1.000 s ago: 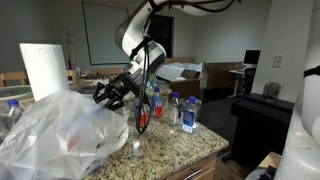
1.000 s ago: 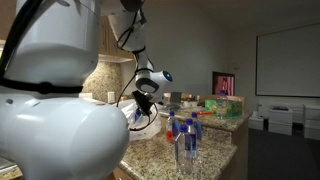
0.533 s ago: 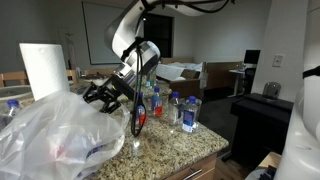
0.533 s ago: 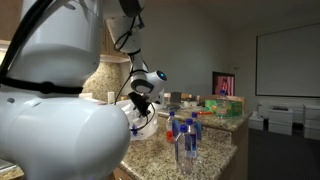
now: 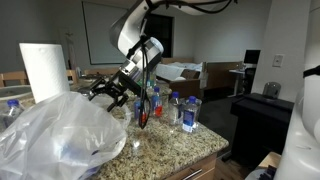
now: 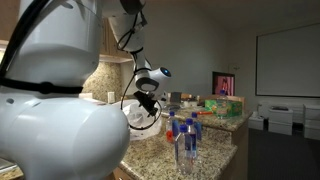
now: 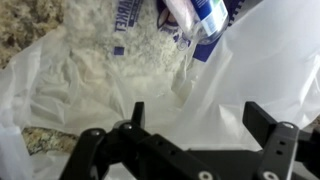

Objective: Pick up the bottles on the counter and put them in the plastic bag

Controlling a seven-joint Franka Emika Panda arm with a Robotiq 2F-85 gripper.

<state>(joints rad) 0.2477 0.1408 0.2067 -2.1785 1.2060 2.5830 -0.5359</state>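
Nearest your wrist camera, the gripper has its jaws spread wide with nothing between them. Its dark fingers stand over the crinkled film of the plastic bag, which fills almost that whole view. Past the fingers, at the top edge, one bottle with a blue-and-white label lies against the film, though you cannot tell from here how deep in the bag it sits. A patch of the speckled counter shows in the top corner beside it. In an exterior view the plastic bag bulks up in the foreground on the counter. The gripper hangs just above the bag's far upper edge, apart from the standing bottles. Those bottles are upright in a small cluster on the counter just beyond the gripper, blue caps up, and two of them show red. Behind the bag stands a white paper towel roll, with another blue-capped bottle at the frame's edge beside it. In an exterior view from behind the arm, the robot's white body fills the foreground. Farther off are the bottles, and beyond them the gripper over the bag.
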